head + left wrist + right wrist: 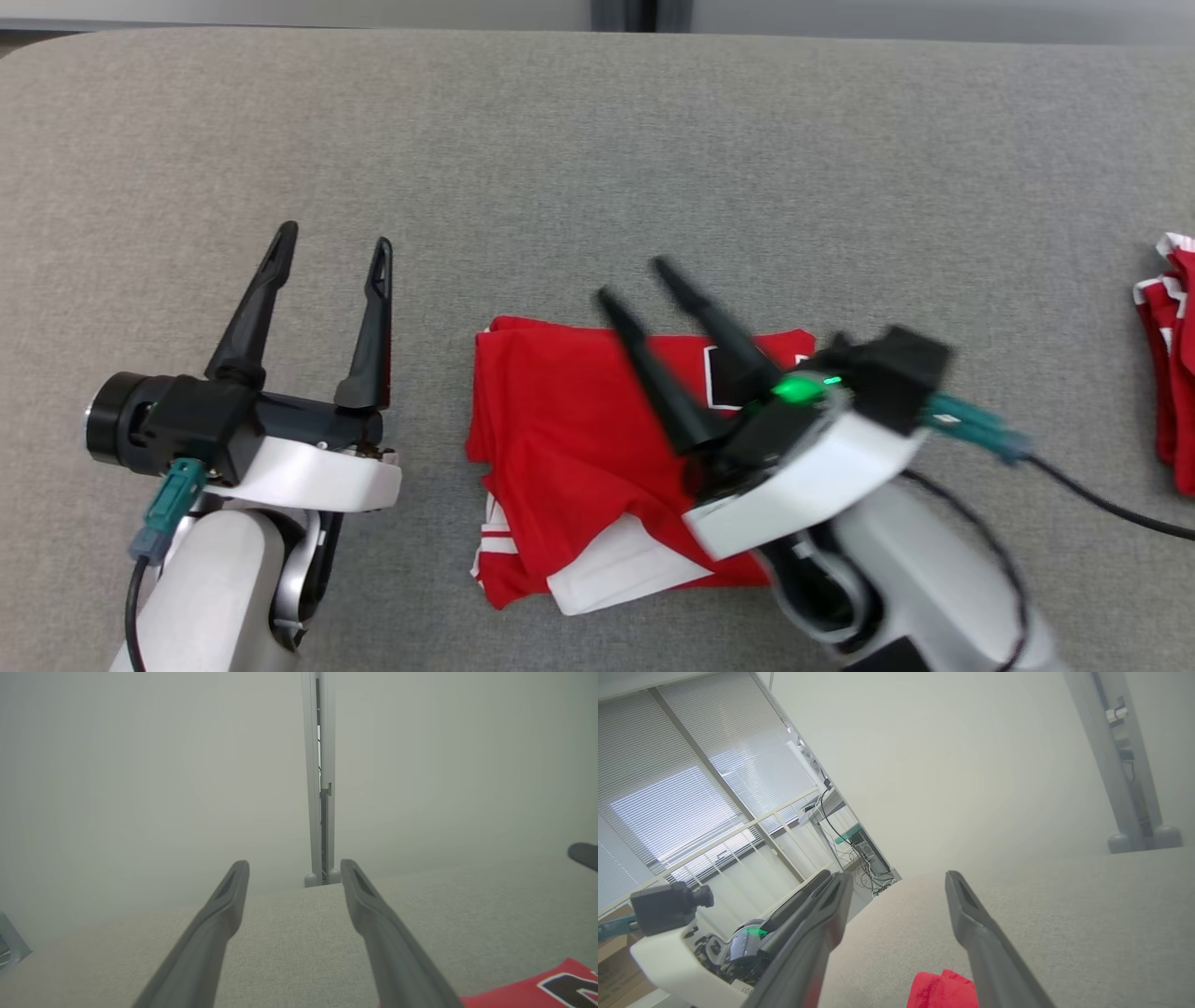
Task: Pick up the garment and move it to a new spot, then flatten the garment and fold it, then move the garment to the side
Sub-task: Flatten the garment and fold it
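The left gripper (pixel 334 238) sits at the lower left on its pale forearm (pixel 219 597), which rises from the bottom edge. Its fingers (pixel 252 308) are spread wide, pointing up, with nothing between them. The right gripper (pixel 635 282) angles up and leftward from the lower right (blurred, green light (pixel 795 389) at its wrist), fingers parted and empty.

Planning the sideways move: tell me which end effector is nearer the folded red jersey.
Right. The right end effector hangs over the folded red jersey, fingers apart. The left end effector stands open off the jersey's left edge, above the grey surface.
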